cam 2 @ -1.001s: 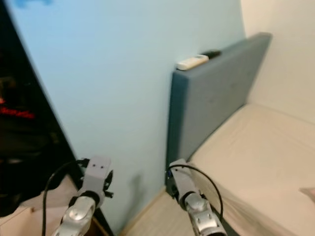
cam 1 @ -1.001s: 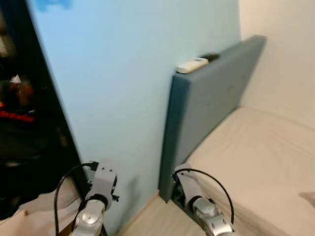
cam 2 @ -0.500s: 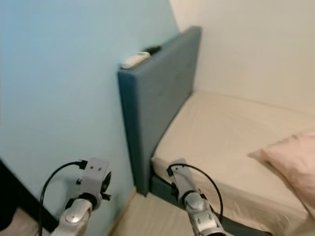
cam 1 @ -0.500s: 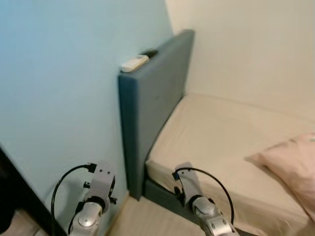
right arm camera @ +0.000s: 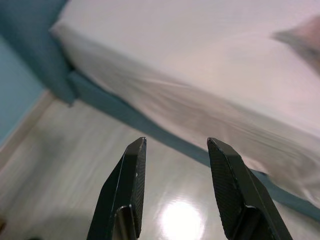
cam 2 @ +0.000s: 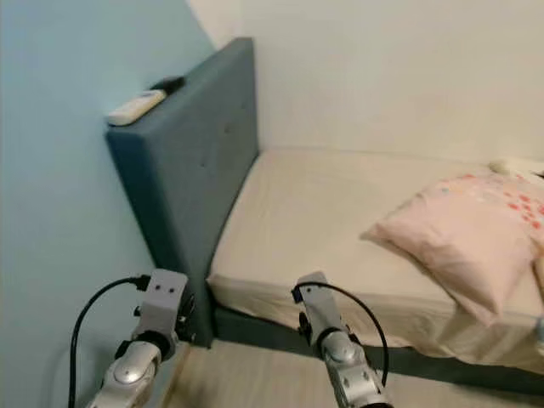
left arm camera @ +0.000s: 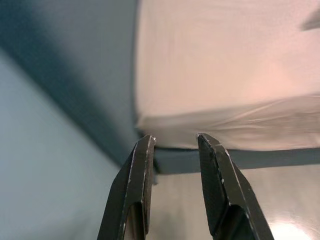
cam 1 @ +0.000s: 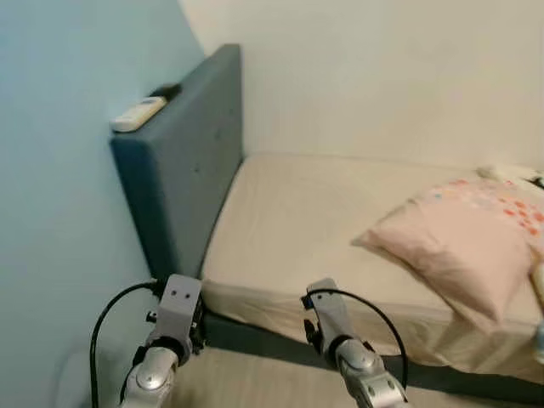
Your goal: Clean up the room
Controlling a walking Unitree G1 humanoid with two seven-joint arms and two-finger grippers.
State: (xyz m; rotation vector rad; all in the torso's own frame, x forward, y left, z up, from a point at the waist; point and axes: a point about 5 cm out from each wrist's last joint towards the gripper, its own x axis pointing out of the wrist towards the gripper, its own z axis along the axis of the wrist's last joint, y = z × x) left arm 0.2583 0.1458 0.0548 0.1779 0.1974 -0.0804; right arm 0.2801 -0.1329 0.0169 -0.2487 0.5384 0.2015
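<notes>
Both grippers, left (left arm camera: 174,145) and right (right arm camera: 175,150), hang parted and empty above the floor (right arm camera: 100,165) beside the bed (cam 1: 306,212). Pillow (cam 1: 467,242) lies askew on the mattress; likely next: step closer, square up before reaching.

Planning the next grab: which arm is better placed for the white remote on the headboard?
Left, probably. The white remote lies on top of the blue headboard, on the robot's left, above the open left gripper. The right gripper, also open, points at the mattress edge.
</notes>
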